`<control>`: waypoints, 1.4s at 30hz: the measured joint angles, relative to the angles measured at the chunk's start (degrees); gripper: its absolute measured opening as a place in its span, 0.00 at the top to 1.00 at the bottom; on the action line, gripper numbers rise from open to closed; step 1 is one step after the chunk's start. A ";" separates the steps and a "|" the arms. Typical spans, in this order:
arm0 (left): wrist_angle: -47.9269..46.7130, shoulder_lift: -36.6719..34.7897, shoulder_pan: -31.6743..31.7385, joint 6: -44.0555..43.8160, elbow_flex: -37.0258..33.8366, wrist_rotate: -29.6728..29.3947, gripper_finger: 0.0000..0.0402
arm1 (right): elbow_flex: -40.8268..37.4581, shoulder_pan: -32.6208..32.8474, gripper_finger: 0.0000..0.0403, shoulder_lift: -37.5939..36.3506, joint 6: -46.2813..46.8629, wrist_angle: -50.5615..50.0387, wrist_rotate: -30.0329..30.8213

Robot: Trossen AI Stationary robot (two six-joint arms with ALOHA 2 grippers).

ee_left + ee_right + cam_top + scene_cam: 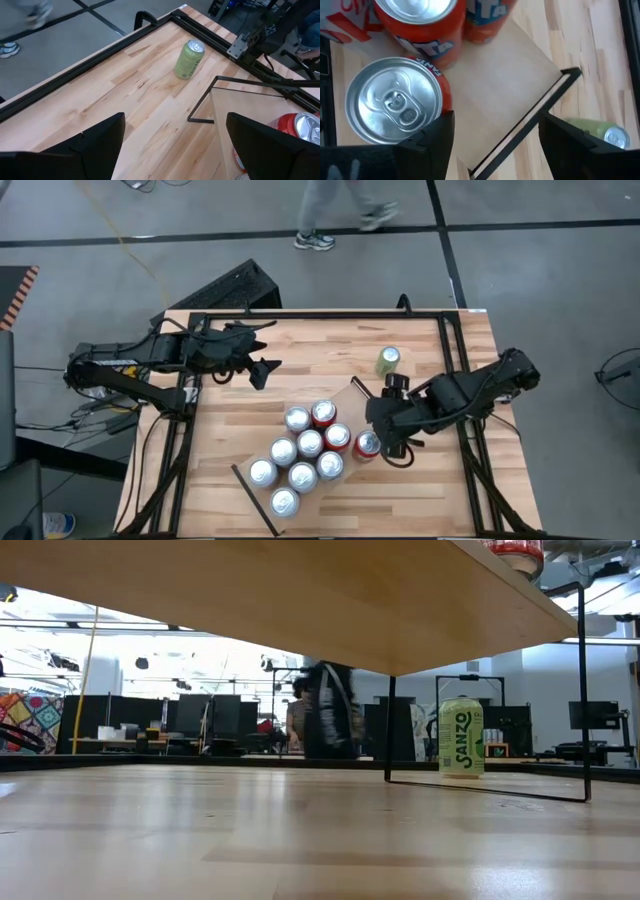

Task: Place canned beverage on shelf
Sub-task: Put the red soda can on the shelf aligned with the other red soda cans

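Note:
The shelf [350, 406] is a pale board on thin black legs, lying slantwise mid-table and bearing several upright cans. At its right end stands a red can [368, 443], which also shows in the right wrist view [395, 102]. My right gripper [384, 438] hovers over that end, pointing steeply down and open. Only the shelf's end and bare tabletop show between its fingers [492, 140], and the red can stands just outside one finger. A green can [387, 360] stands upright on the tabletop beyond the shelf. My left gripper [262, 370] waits open at the far left, raised. My right gripper has one finger [436, 134] close beside the red can's top rim [432, 107]. I cannot tell whether it touches the can. The can stands upright on the shelf, outside the gap between the fingers.
The shelf's black end strip [530, 120] runs under my right gripper. The green can [600, 131] stands on the table just past it. A black frame [320, 312] rims the tabletop. A person walks on the floor beyond the far edge [340, 220].

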 joint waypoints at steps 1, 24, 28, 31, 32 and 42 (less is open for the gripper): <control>0.00 0.00 0.01 0.00 0.02 0.00 0.17 | 0.00 -0.04 0.34 0.00 -0.69 0.41 0.00; -1.23 0.00 0.00 -0.04 0.01 0.03 0.17 | 0.61 1.08 0.34 -3.48 10.39 -2.11 3.38; -1.22 0.00 -0.01 -0.48 0.02 0.04 0.17 | 0.35 7.46 0.34 -4.42 23.36 -7.24 3.90; -1.20 0.00 -0.01 -1.11 0.02 0.00 0.17 | -1.71 12.08 0.34 -4.29 27.75 -6.26 8.11; -1.20 0.00 -0.01 -1.11 0.02 0.02 0.17 | -2.62 13.04 0.34 -4.06 28.97 -6.56 9.38; -1.18 0.00 -0.01 -1.27 0.02 0.04 0.17 | -11.89 9.91 0.34 -3.10 26.54 -0.71 11.62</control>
